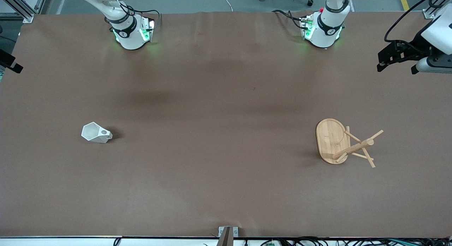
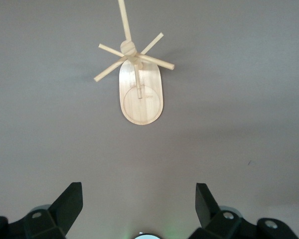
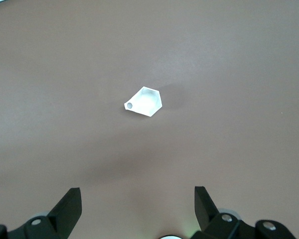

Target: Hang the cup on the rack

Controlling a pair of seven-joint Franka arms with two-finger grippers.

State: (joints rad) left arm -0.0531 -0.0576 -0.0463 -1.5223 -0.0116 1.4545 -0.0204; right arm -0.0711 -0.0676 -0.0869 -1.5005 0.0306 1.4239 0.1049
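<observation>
A wide bench (image 1: 226, 189) is covered edge to edge by a brown matte sheet, faintly shadowed at its middle. Along the edge farthest from the front camera, grey floor (image 1: 212, 0) is seen, marked by a yellow line (image 1: 402, 0) toward one corner. Aluminium framing (image 1: 24, 9) is fixed at the corners.

No text, label, brand, number or sign can be read on anything in these views; small dark round marks sit on the collars of the two robot bases, but they cannot be made out as letters or figures
</observation>
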